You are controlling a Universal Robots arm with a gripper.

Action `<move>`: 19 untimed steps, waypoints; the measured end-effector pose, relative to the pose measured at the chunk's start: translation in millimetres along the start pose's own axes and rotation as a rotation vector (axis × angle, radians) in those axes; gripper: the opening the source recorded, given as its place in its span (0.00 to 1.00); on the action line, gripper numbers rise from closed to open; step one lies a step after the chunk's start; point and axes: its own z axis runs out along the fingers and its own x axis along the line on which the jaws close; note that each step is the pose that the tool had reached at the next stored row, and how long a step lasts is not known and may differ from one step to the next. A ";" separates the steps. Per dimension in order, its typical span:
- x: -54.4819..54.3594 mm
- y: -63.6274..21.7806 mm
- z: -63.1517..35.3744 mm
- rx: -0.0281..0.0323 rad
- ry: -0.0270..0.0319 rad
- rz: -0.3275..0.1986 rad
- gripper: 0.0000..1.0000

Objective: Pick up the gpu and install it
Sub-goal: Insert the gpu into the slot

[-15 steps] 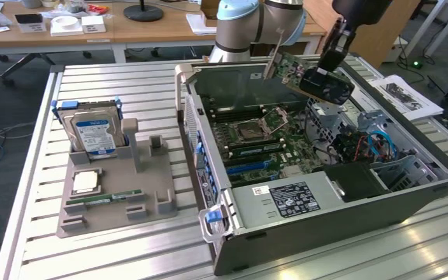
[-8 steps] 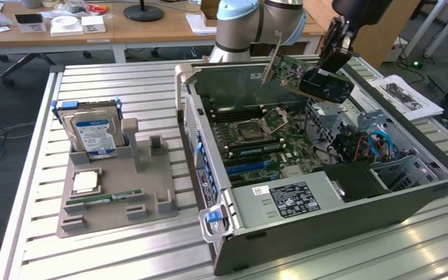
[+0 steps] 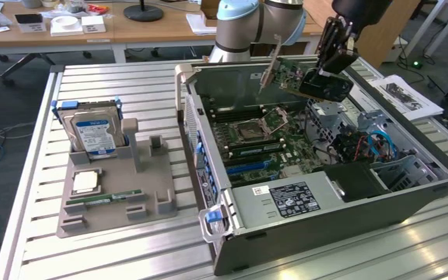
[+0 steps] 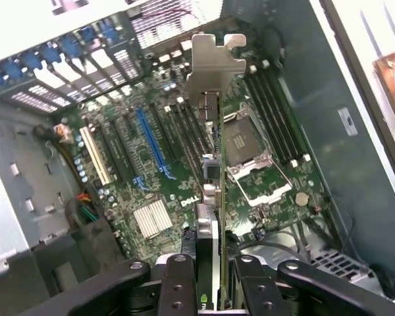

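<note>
The gpu (image 3: 305,79), a green card with a black cooler block and a silver end bracket (image 3: 269,64), hangs in the air above the open computer case (image 3: 302,146). My gripper (image 3: 335,58) is shut on its black end. In the wrist view the gpu (image 4: 214,197) is seen edge-on between my fingers (image 4: 178,283), its silver bracket (image 4: 210,66) pointing away over the motherboard (image 4: 184,164). The blue expansion slot (image 4: 151,141) lies below and to one side of the card. The card touches nothing in the case.
A grey holder (image 3: 115,186) on the slatted table at the exterior view's left carries a silver hard drive with blue label (image 3: 91,131), a processor (image 3: 86,182) and a thin memory stick (image 3: 103,199). Inside the case are a grey power supply (image 3: 286,201) and blue cables (image 3: 375,146).
</note>
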 end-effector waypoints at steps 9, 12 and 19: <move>0.0 -0.1 0.5 -0.0031 0.0166 -0.159 0.27; 0.0 -0.1 0.6 -0.0041 0.0218 -0.208 0.27; 0.0 0.0 1.3 0.0013 0.0234 -0.241 0.27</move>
